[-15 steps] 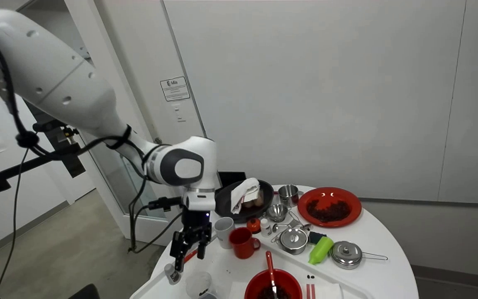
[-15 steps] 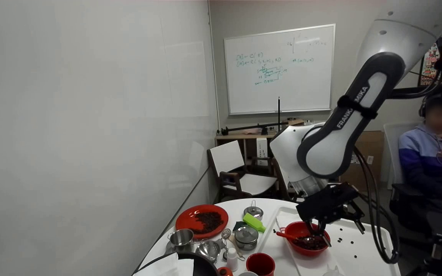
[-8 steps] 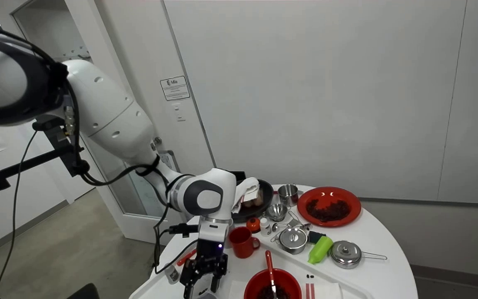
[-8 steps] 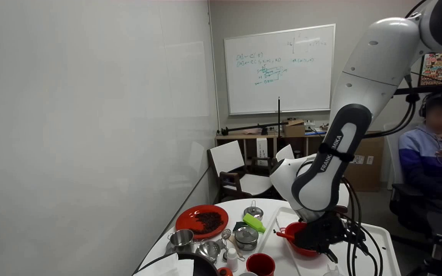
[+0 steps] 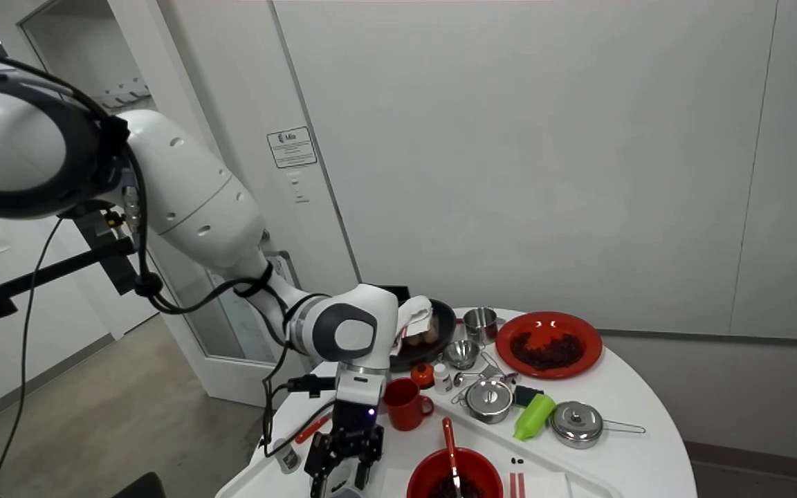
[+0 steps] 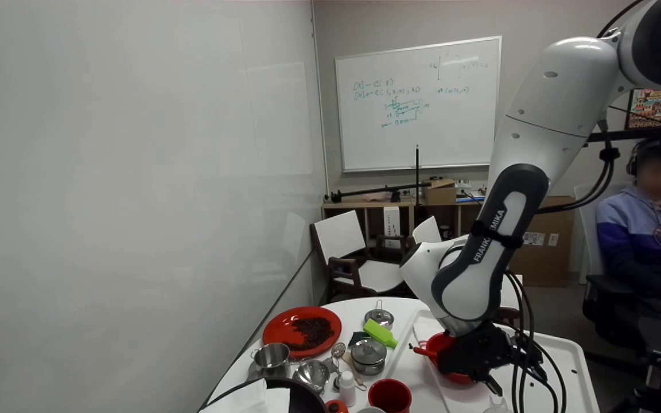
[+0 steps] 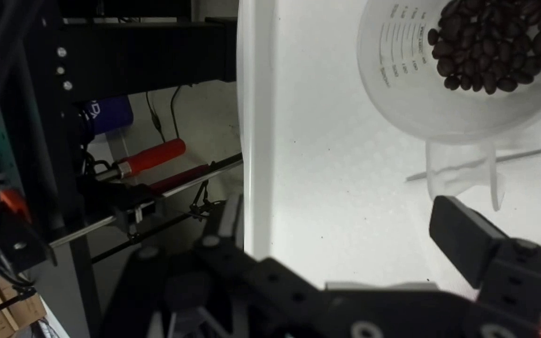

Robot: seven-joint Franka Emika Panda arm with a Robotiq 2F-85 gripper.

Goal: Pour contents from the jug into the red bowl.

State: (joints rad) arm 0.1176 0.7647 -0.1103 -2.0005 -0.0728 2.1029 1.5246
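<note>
The clear jug (image 7: 392, 94) holds dark beans (image 7: 491, 56) and stands upright on the white tray in the wrist view. Its handle (image 7: 460, 162) points toward my gripper (image 7: 341, 213). My gripper is open and empty, with the right finger close to the handle's end; I cannot tell if they touch. In an exterior view the gripper (image 5: 340, 481) is low over the jug (image 5: 347, 492), which is mostly hidden. In an exterior view the jug (image 6: 498, 406) shows at the bottom edge. The red bowl (image 5: 420, 476) holds dark beans and a red-handled spoon (image 5: 450, 443); the gripper partly covers this bowl (image 6: 436, 343).
The white tray (image 7: 261, 141) has a raised edge left of the jug. A red mug (image 5: 404, 408), a small grey-topped jar (image 5: 286, 459) and a red-handled utensil (image 5: 312, 429) are near the arm. Steel pots (image 5: 490, 401), a green bottle (image 5: 534, 418) and a red plate (image 5: 509, 339) stand further off.
My gripper has come down and over toward the jug, mostly in the first half second, then only slightly. It stays open. The jug and bowl have not visibly moved.
</note>
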